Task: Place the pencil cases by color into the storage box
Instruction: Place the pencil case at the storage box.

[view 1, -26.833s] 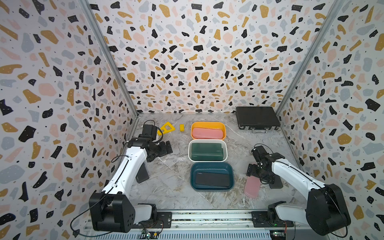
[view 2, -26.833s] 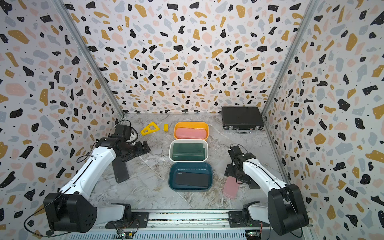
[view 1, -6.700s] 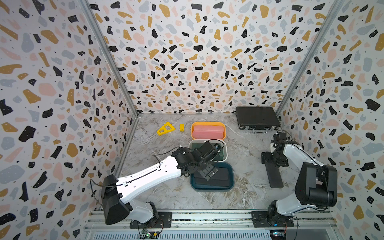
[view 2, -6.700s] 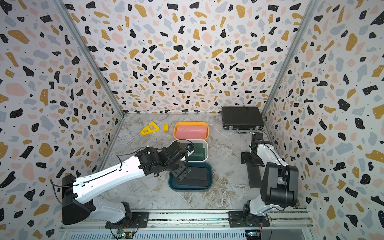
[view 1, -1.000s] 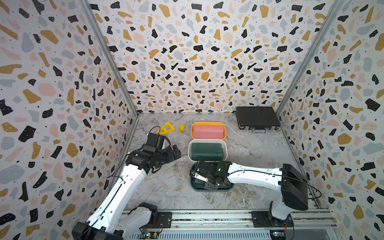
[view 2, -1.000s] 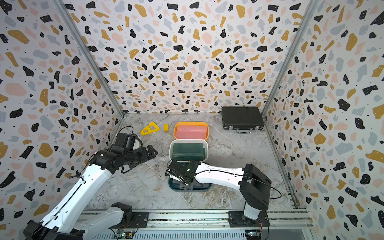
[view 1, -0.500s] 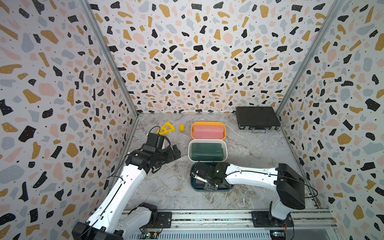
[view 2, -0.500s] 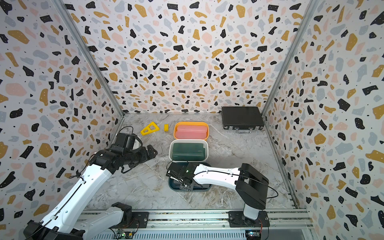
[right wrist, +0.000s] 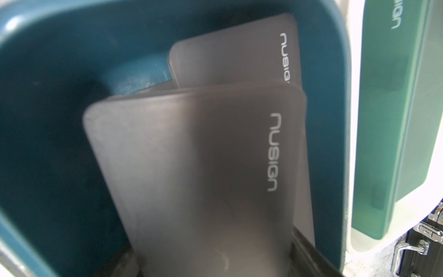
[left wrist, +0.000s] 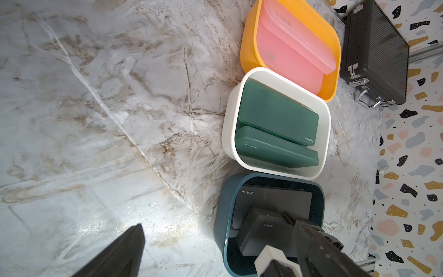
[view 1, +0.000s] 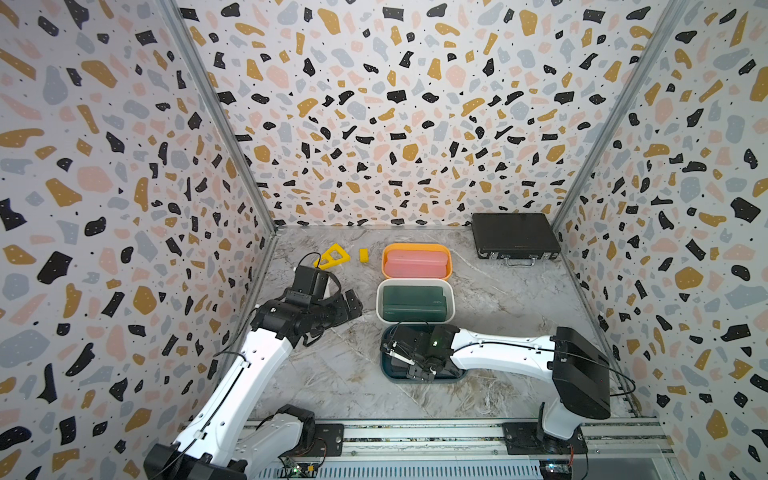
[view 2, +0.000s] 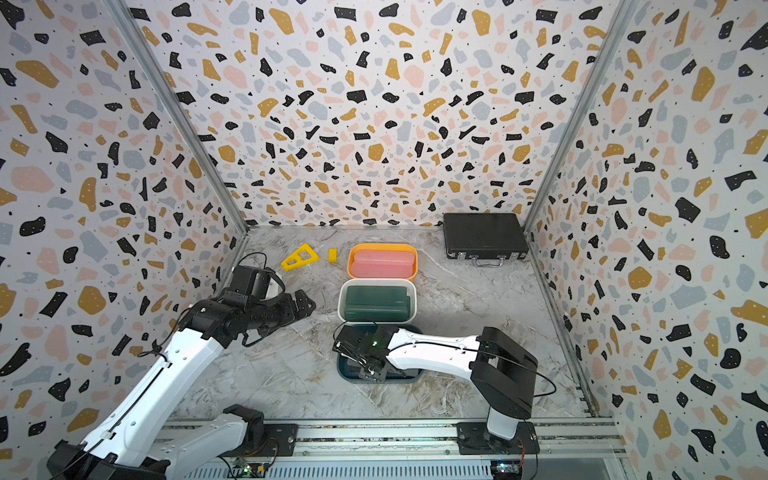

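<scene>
Our right gripper (view 1: pixel 420 369) has its jaws set wide across the near end of a matte black, round-cornered pencil case (right wrist: pixel 191 167). It holds the case tilted over another black case (right wrist: pixel 230 55) inside the dark teal plastic box (left wrist: pixel 223 203), low in the centre of both top views. Just above that in the top views, the white plastic box (view 1: pixel 378 303) holds the dark green cases (view 1: pixel 415 299). Higher again, the orange plastic box (view 1: pixel 415 248) holds the pink cases (view 1: pixel 415 265). Our left gripper (view 1: pixel 349 309) hangs wide and empty over the bare marble tabletop (view 1: pixel 332 374), left of centre. We see no case loose on the table, so we judge the sort all but done: only letting go of this black one and pulling clear is left
</scene>
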{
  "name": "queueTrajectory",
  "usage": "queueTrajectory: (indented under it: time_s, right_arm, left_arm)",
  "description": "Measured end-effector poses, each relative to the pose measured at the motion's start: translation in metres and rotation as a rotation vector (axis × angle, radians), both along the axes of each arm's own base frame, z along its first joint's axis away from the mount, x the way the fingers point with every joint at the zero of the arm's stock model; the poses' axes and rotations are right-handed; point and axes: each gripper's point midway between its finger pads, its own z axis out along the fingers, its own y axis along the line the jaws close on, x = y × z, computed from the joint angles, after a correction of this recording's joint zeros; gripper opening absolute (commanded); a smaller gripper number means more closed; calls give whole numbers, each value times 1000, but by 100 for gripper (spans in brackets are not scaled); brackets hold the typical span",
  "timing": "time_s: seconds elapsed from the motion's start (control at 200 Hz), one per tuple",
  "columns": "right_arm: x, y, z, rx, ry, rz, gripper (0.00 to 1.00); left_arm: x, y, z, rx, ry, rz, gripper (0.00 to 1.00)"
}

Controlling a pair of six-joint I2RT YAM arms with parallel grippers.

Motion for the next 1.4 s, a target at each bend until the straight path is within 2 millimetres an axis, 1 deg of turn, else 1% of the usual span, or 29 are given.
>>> queueTrajectory:
  time_s: [0.225,0.425,0.691,1.096,1.402]
  right_arm:
    - [-1,0,-1,5,9,-4,82]
    - [-2,-1,-2,6,19,-17,91]
    - [-2,-3,-1,1,23,-27,99]
    - [-11,-6,9,26,57,-16,99]
    - [-19,-8,20,50,85,-10,100]
  left_arm:
    - [-1,-1,-3,-5,2,-5,100]
    - [-2,-1,-2,-6,-2,-9,100]
    - [-2,-2,-1,-9,-4,-20,100]
    - [-3,-3,0,-8,-8,-35,100]
    - [-6,-2,4,1,-31,-53,100]
